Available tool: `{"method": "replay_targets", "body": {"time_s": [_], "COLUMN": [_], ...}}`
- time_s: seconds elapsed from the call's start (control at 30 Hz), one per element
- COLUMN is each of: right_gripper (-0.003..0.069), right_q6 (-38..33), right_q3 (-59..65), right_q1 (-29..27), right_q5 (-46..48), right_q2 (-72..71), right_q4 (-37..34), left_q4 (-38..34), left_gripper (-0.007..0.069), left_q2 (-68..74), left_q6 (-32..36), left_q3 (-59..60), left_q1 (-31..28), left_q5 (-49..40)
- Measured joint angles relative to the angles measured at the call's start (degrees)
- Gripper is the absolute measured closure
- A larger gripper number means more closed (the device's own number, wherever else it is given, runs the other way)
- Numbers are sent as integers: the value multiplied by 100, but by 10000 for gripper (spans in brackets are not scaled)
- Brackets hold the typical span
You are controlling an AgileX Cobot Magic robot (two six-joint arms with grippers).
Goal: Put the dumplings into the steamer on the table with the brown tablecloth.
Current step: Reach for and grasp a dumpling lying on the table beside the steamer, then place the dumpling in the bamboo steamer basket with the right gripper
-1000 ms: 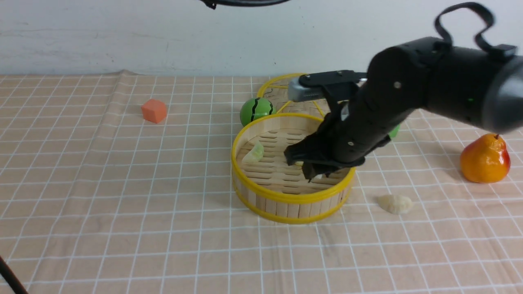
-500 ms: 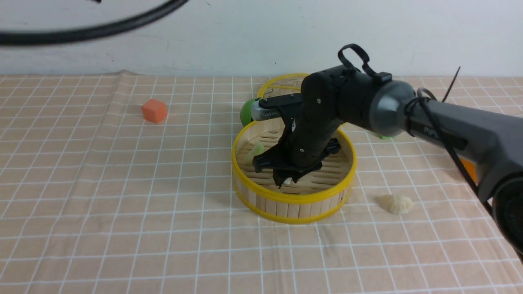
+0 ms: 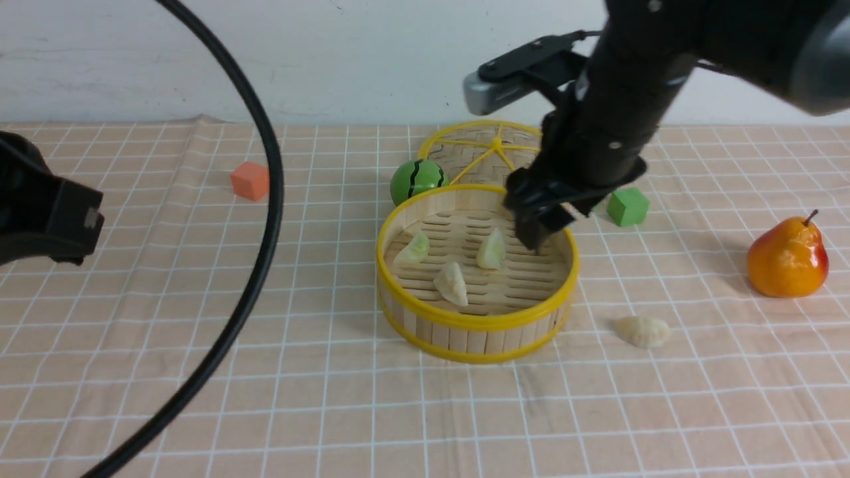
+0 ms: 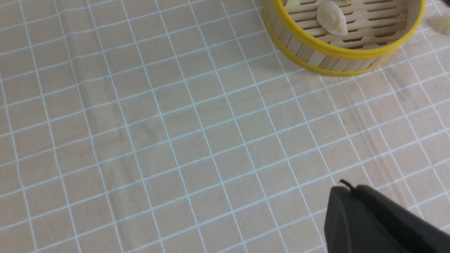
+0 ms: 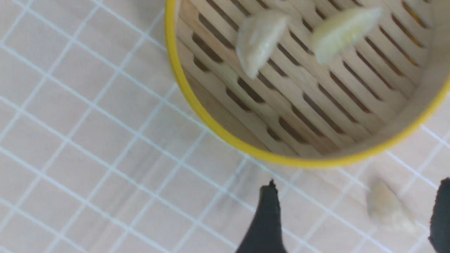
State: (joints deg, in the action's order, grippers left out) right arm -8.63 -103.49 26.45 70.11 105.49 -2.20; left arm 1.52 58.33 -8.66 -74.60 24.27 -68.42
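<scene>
**Desk:** Where is your right pincer?

**Operator:** I have the right pincer (image 3: 534, 234) hanging tips-down over the right side of the bamboo steamer (image 3: 465, 332), by its rim. My wrist camera shows the jaws spread wide with nothing between them.

**Desk:** And the dumplings?

**Operator:** I count three on the slatted floor. The first green dumpling (image 3: 492, 249) sits just left of the tips, not touching them. The second green dumpling (image 3: 416, 248) lies farther left. The boxed cream dumpling (image 3: 451, 283) is left of the tips and nearer me. The loose cream dumpling (image 3: 642, 331) is outside, on the brown tablecloth (image 3: 199, 332), right of the pincer and closer to me. It is near the steamer wall but apart from it.

**Desk:** What else is around it?

**Operator:** A green cube (image 3: 627, 206) sits just to its right and a pear (image 3: 788, 259) well to the right. The woven lid (image 3: 478, 143) is behind it, a striped green ball (image 3: 417, 180) to its left, and an orange cube (image 3: 250, 180) far left.

**Desk:** And the left pincer?

**Operator:** My left pincer (image 4: 351, 207) is closed on nothing, above bare cloth, well left of the right one.
</scene>
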Motion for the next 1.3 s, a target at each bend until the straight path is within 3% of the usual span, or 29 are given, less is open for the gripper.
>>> {"method": "replay_targets", "body": {"time_s": [0.27,0.57,0.77,0.87,0.97,1.1,1.3], "right_gripper": [130,132,162,225,380,433,431], "right_q6": [-1066,-2207,-2289,-2289,-2273,-2035,-1364], "right_q3": [2095,2362,2362,2362,2321,1977,876], "right_q1": [-1248,-1327,-1327,-1327,-1322,-1316,-1016], "right_q5": [-614,-2066,-2525,-2569,-2585,-2324,-1417], "right_q2": [-642,386,951,985,998,980,735], "right_q4": [33,35,151,151,145,150,-11], "left_q4": [-575,-975,-975,-975,-975,-975,-975], "left_gripper": [638,638,638,638,638,638,638], "left_q2": [-7,-7,-7,-7,-7,-7,-7], "left_q6": [522,866,866,866,866,866,866], "left_q3": [111,111,111,111,111,111,111], "left_q1": [0,0,0,0,0,0,0], "left_q5": [167,161,76,48,14,-68,-109]}}
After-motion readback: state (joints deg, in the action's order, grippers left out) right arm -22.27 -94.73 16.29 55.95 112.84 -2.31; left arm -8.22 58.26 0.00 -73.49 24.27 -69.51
